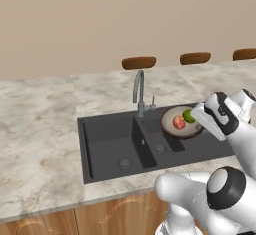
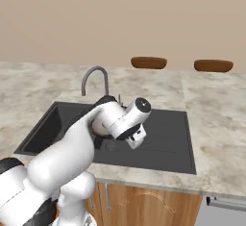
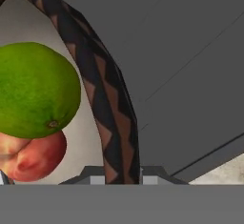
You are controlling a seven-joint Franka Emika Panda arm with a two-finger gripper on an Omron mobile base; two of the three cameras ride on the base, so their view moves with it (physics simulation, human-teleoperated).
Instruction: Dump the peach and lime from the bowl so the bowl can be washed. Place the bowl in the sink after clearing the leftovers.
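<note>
so the bowl (image 1: 175,124) is seen held up over the right basin of the sink (image 1: 107,146), tilted a bit toward the camera in the left base view, with the peach (image 1: 178,122) and the lime (image 1: 188,115) both sitting inside it, touching each other. the lime is tucked nearest the claw (image 1: 200,116), the peach just beside it further toward the middle of the bowl.

in the hand view the dark brown patterned rim of the bowl (image 3: 102,104) is seen running right down between the two finger tips at the bottom edge, so the claw looks clamped onto the bowl's rim, with the pale inside on one side and the dark sink wall on the other. the lime (image 3: 35,92) is right up close there, resting beside the peach (image 3: 33,154).

the faucet (image 1: 139,91) is stood behind the divider between the two basins, just left of the bowl. the sink is set into a pale marbled bench (image 1: 40,124), and three brown stools (image 1: 139,62) are lined up along its far edge.

in the right base view the bowl and fruit are hidden behind the arm's wrist, which is hung over the sink (image 2: 168,138).
</note>
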